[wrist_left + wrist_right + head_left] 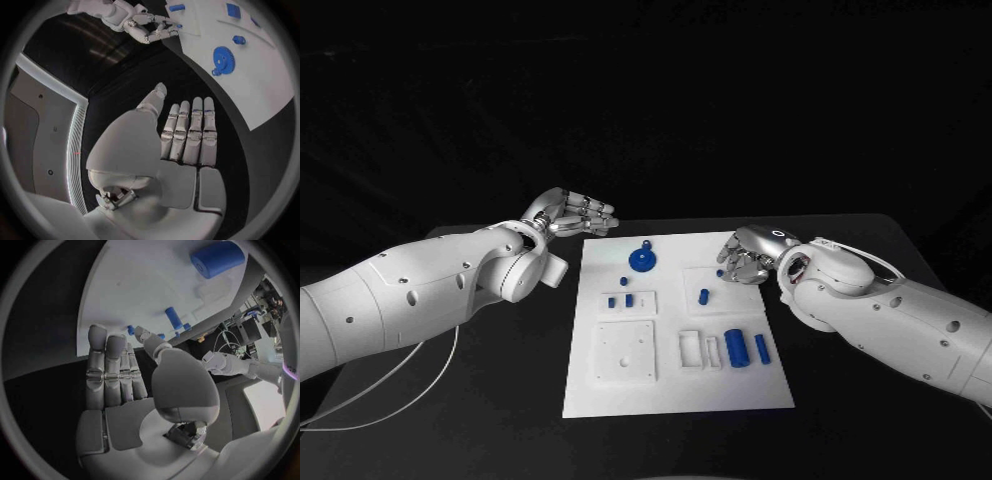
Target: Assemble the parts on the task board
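White task board (pixel 678 395) on black table (pixel 502 420).

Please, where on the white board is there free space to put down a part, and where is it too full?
The task board is bare along its near edge, below the white square plate and the blue cylinders. The far left corner beside the blue gear is also free. The far right corner is crowded, under the right hand.

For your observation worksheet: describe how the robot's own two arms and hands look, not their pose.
Both arms are smooth white shells with small dark holes. The left arm trails thin white cables; the right arm has a white loop near the wrist. The left hand and right hand are silver, jointed metal, with pale palm pads.
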You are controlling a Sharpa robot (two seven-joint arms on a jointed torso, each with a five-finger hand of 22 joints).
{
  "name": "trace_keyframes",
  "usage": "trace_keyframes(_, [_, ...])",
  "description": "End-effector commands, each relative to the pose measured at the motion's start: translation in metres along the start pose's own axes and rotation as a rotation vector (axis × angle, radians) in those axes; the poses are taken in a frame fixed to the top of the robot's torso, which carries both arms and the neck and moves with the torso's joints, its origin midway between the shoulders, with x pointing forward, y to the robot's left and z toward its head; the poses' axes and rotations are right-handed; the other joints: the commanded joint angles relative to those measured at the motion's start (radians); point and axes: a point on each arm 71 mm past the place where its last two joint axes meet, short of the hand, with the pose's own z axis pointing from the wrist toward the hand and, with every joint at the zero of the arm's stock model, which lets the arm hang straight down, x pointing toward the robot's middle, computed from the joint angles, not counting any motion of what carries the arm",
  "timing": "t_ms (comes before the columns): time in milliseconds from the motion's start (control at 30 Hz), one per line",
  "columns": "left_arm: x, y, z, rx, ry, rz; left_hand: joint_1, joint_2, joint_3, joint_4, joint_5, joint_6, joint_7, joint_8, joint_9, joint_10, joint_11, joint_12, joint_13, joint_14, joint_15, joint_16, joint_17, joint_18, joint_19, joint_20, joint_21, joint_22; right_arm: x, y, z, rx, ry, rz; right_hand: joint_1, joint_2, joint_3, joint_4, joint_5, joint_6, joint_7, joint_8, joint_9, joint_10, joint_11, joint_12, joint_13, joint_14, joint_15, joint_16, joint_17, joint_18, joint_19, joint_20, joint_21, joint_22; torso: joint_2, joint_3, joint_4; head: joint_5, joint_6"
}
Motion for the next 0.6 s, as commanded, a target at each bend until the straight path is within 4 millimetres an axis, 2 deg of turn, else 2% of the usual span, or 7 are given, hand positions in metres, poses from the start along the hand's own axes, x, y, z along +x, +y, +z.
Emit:
trace_keyframes(33, [0.001,-0.003,0.0,0.022,0.01,-0.032,0.002,0.003,-0.004,-0.002,0.002,0.001,0.007,0.001,-0.001,-0.007,0.001,-0.003,0.0,-0.011,0.0,-0.002,-0.002,0.007,0.01,0.0,0.003,-0.025,0.002,0.001,0.001,0.005,-0.015,-0.046,0.002,-0.009,0.009,0.002,-0.004,0.004,0.0,0.002,0.001,0.004,-0.002,-0.002,-0.002,0.009,-0.001,0.007,-0.001,0.028,0.04,0.004,0.009,-0.001,0.0,0.0013,-0.0005,0.002,-0.002])
trace_keyframes(167, [0.001,-0.003,0.0,0.023,0.008,-0.035,0.002,0.003,-0.005,-0.002,0.003,0.001,0.009,0.001,-0.001,-0.008,0.002,-0.003,0.0,-0.011,0.0,-0.002,-0.001,0.007,0.015,0.001,0.006,-0.055,0.005,0.004,0.002,0.0,-0.011,-0.047,0.002,-0.009,0.019,0.006,-0.006,0.009,-0.001,0.002,0.001,0.008,-0.004,-0.002,-0.001,0.009,-0.002,0.007,-0.001,0.027,0.04,0.003,0.017,-0.002,0.0,0.0012,-0.0014,0.004,-0.003])
trace_keyframes(433, [0.001,-0.004,0.0,0.031,0.002,-0.037,0.003,0.004,-0.004,-0.002,0.004,0.002,0.01,0.001,-0.001,-0.007,0.001,-0.003,0.0,-0.011,0.0,-0.002,-0.001,0.007,0.016,0.001,0.006,-0.061,0.013,0.007,0.004,-0.006,-0.005,-0.048,0.001,-0.006,0.062,0.009,-0.013,0.028,-0.006,0.003,0.002,0.019,-0.009,-0.001,-0.001,0.009,-0.005,0.008,-0.001,0.024,0.039,0.0,0.025,-0.004,0.0,0.0016,-0.0014,0.003,-0.004])
trace_keyframes(600, [0.001,-0.004,0.001,0.037,-0.003,-0.037,0.008,0.006,0.001,-0.007,0.008,0.006,0.008,0.001,-0.001,-0.001,-0.001,-0.003,-0.001,-0.005,-0.002,-0.002,-0.001,0.007,0.021,-0.002,0.008,-0.073,0.016,0.009,0.005,-0.011,0.003,-0.049,0.003,0.004,0.077,0.01,-0.024,0.057,-0.013,0.007,0.005,0.024,-0.012,0.0,-0.001,0.008,-0.006,0.008,0.0,0.023,0.039,-0.001,0.028,-0.004,0.0,0.001,-0.0008,0.003,-0.005])
